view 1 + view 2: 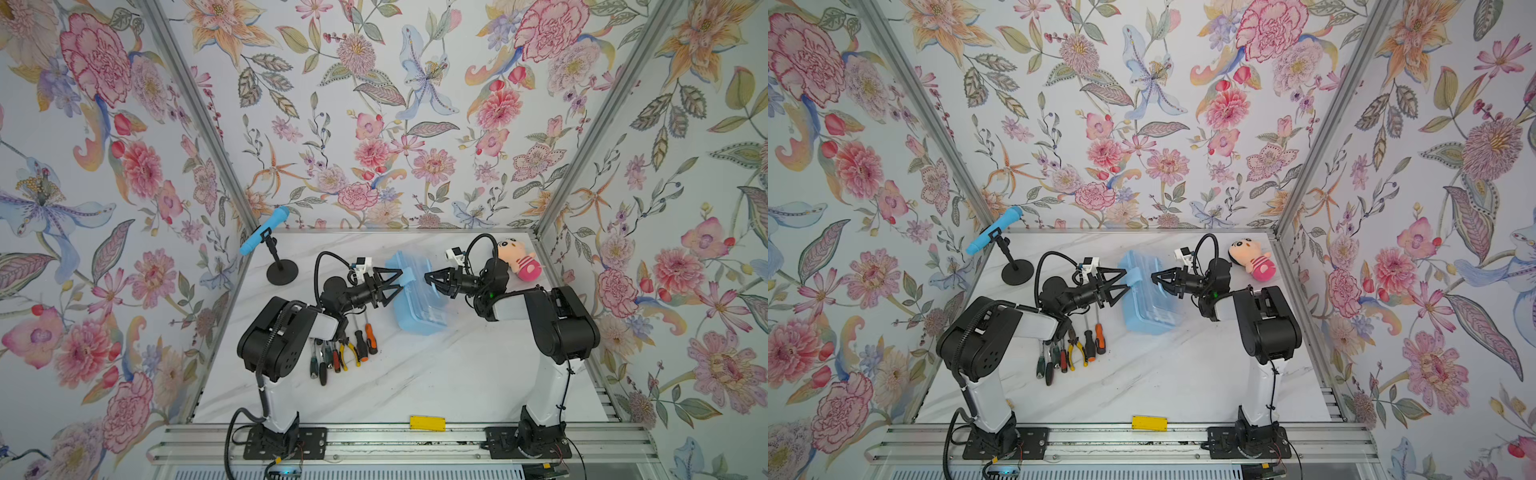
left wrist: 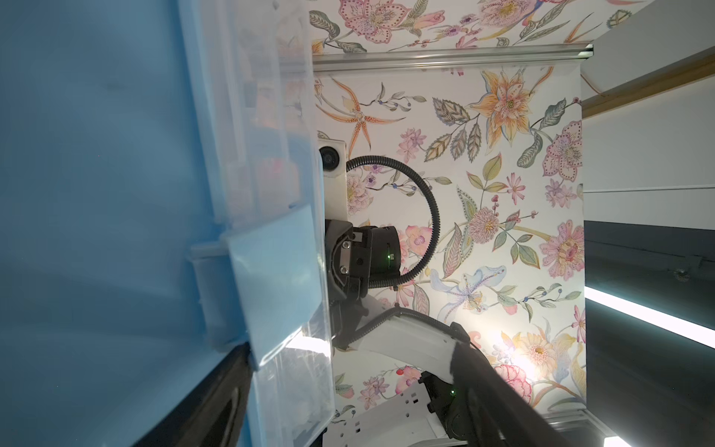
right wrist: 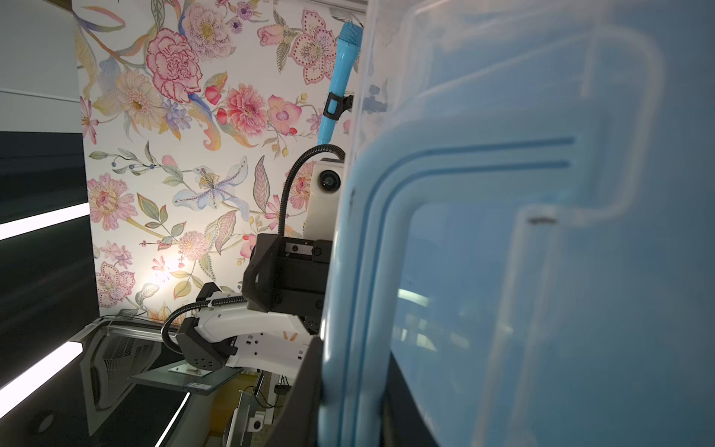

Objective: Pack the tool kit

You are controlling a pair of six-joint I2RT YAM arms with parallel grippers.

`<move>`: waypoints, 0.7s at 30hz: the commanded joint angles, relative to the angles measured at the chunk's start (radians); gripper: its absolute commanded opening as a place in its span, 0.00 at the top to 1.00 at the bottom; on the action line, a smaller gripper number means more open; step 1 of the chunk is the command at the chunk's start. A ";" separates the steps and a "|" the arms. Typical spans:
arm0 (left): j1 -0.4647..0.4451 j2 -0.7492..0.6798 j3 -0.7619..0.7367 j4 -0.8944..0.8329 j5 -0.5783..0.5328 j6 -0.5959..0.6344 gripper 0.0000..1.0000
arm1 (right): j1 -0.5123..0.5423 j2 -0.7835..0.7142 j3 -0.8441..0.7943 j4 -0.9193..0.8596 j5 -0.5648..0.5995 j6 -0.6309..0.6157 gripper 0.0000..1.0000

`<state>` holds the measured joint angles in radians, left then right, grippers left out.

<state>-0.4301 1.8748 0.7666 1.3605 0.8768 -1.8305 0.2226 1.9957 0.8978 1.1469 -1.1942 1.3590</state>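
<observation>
In both top views the light-blue tool kit box (image 1: 419,307) (image 1: 1152,307) with its clear lid sits tilted mid-table between my two grippers. My right gripper (image 1: 429,281) (image 1: 1153,277) (image 3: 352,387) is shut on its blue handle (image 3: 387,232). From the other side my left gripper (image 1: 401,280) (image 1: 1127,281) (image 2: 350,344) stands open around the box's blue latch (image 2: 274,286). One finger lies against the blue body (image 2: 96,193), the other stands apart. Two orange-black screwdrivers (image 1: 371,338), yellow-handled pliers (image 1: 349,353) and more tools (image 1: 322,368) lie beside the left arm.
A blue toy microphone (image 1: 266,230) on a black stand stands at the back left. A pink plush doll (image 1: 519,259) lies at the back right behind the right arm. A yellow tag (image 1: 427,422) sits on the table's front edge. Floral walls close in three sides.
</observation>
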 commanded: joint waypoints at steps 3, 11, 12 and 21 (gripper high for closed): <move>-0.004 -0.072 0.108 0.432 0.086 -0.022 0.18 | 0.008 0.134 -0.092 -0.208 0.102 -0.239 1.00; 0.035 -0.044 -0.011 0.392 0.055 0.032 0.17 | 0.039 -0.053 0.014 -0.697 0.190 -0.509 1.00; 0.042 -0.042 -0.030 0.365 0.056 0.053 0.17 | 0.050 -0.071 0.036 -0.771 0.208 -0.546 1.00; 0.117 -0.111 -0.176 -0.052 0.003 0.351 0.18 | 0.161 -0.113 0.256 -1.352 0.499 -0.831 1.00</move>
<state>-0.3340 1.8538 0.5934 1.3640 0.9012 -1.6524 0.3801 1.8309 1.1530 0.1501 -0.9554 0.7807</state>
